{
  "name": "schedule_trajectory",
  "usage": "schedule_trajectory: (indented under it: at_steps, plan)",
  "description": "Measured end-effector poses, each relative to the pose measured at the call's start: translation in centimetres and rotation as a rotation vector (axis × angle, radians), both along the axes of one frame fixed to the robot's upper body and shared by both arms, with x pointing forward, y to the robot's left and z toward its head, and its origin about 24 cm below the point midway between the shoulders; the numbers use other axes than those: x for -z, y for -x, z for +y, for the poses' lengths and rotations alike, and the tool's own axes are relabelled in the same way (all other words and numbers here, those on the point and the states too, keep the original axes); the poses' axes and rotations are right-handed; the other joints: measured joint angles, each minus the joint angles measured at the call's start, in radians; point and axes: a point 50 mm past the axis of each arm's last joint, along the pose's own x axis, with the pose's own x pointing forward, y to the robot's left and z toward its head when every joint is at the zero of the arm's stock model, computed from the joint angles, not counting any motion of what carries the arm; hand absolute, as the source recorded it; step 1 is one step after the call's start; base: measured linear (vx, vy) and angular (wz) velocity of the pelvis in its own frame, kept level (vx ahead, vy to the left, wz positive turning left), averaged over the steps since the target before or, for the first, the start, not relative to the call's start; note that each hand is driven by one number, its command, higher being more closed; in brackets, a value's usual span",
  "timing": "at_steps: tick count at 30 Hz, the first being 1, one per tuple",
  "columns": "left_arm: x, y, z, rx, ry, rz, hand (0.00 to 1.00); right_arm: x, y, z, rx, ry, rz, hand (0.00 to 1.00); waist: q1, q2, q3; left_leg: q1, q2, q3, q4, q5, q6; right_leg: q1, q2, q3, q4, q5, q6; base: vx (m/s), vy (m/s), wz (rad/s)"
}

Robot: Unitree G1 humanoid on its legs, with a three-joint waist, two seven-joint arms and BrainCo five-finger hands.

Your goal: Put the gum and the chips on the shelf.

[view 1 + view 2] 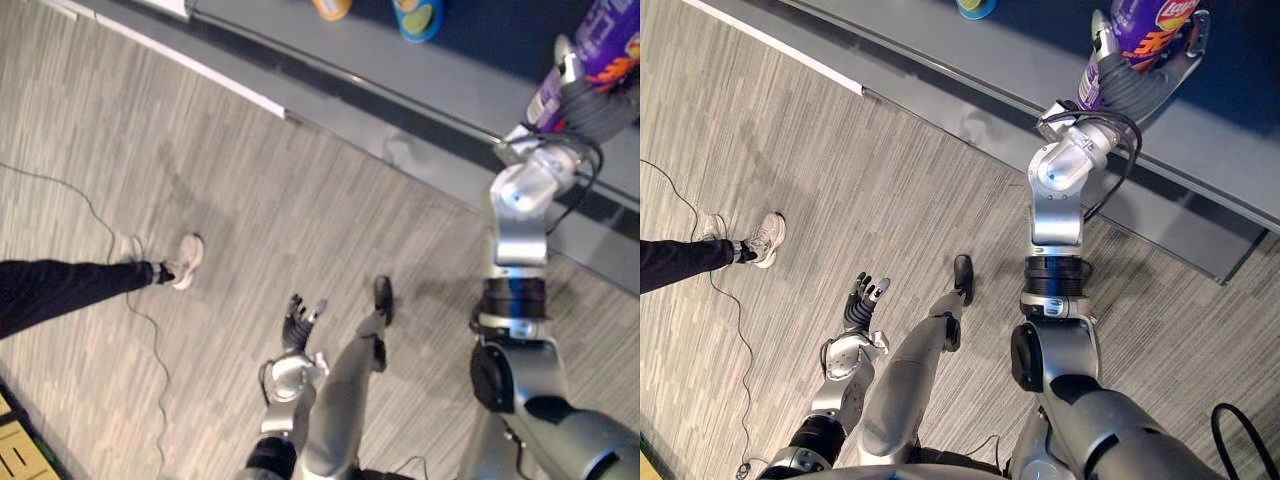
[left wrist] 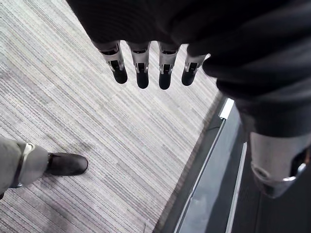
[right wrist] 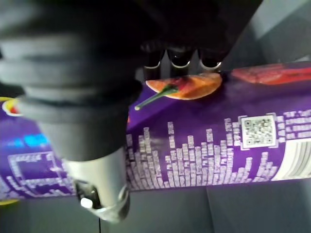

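1. Left hand (image 2: 142, 73), close up in its wrist view, hangs over the floor (image 2: 97, 121) with its fingers straight and slightly apart, holding nothing.
2. The eye views add a person's leg in dark cloth with a pale shoe (image 1: 185, 260), on the floor to the left of that hand.
3. On the shelf (image 1: 450, 90), the left eye view catches two things at its top edge: an orange one (image 1: 332, 8) and a blue tub (image 1: 418, 18). Both are too cut off to identify.
4. One purple chips can (image 1: 1140, 25) is above the shelf at the right, held in the right hand (image 1: 1130, 80). Whether the can touches the shelf I cannot tell.
5. The right wrist view shows the fingers (image 3: 180, 56) curled round the can's side, above a pictured chili pepper.
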Motion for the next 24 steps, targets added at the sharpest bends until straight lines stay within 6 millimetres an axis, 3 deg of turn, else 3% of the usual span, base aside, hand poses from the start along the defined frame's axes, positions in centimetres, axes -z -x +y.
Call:
schedule_trajectory:
  at_steps: [20,21,24]
  plan:
    - [-0.4,-0.1,0.1,-0.021,0.038,-0.020,0.00,0.1,-0.4,1.9,-0.078,0.081,-0.008,1.00,-0.011,-0.012,-0.005,-0.040,0.003,0.031,0.035,-0.009,0.002,-0.049,-0.008,0.019,0.019,-0.006,-0.001,-0.01,-0.005,0.00]
    - [-0.4,-0.1,0.1,-0.021,0.038,-0.020,0.00,0.1,-0.4,2.0,-0.082,0.085,-0.005,0.00,-0.011,-0.012,-0.005,-0.041,0.004,0.032,0.038,-0.011,0.002,-0.049,-0.008,0.020,0.019,-0.008,0.001,-0.01,-0.007,-0.06]
    - [-0.6,-0.1,0.2,-0.026,0.040,-0.031,0.00,0.7,-0.8,2.4,-0.100,0.096,0.026,0.00,-0.008,-0.024,-0.010,-0.066,0.015,0.038,0.070,-0.028,-0.003,-0.065,0.002,0.024,0.020,-0.010,0.005,-0.02,-0.009,-0.08]
